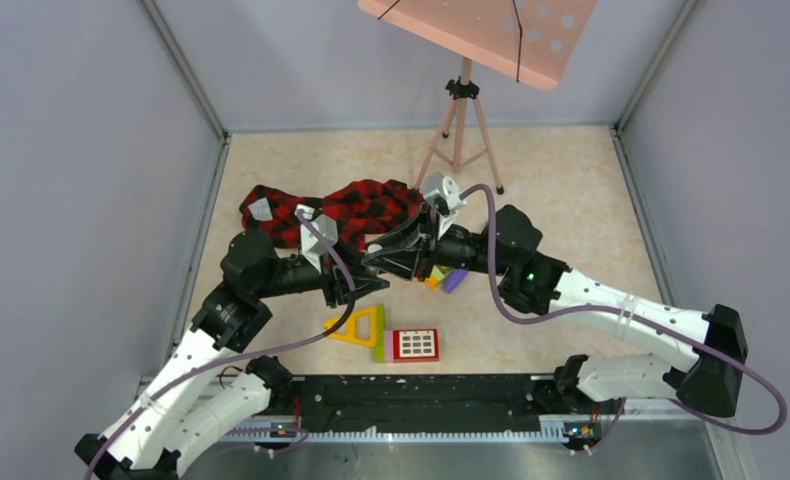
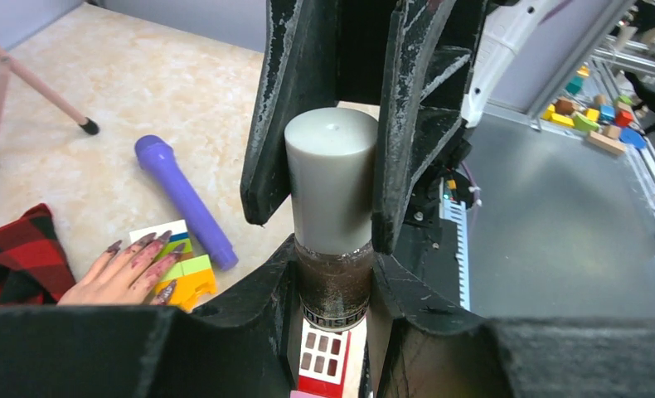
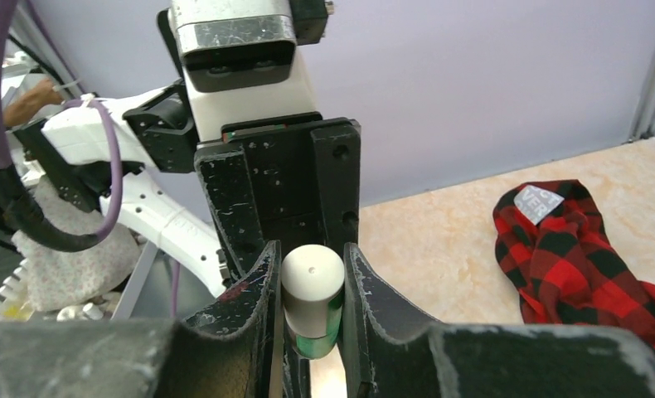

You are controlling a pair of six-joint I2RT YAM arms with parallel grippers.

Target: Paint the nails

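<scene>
Black fingers of the left claw (image 2: 331,274) fill the foreground, closed around the glass body of a small bottle of dark, glittery polish (image 2: 334,290). From the opposite side the right claw (image 3: 312,257) is clamped on the bottle's pale cylindrical cap (image 2: 331,178), so both arms hold the one bottle between them above the beige desk (image 2: 142,91).

Off to one side lies the flesh-coloured mannequin hand (image 2: 121,278) in its red-and-black plaid sleeve (image 2: 17,253). Its small purplish nails (image 2: 146,240) rest on some coloured toy blocks (image 2: 183,269), just beside a purple plastic cylinder (image 2: 183,199) and well apart from either claw.

This looks like the cap-opening step, and the grip is the weak point. If the left claw's hold on the smooth glass is too light, the bottle may simply turn with the cap. If the bottle leans as the cap comes free, polish could spill on the blocks below. A brush pulled out quickly may drip before it reaches the nails.
</scene>
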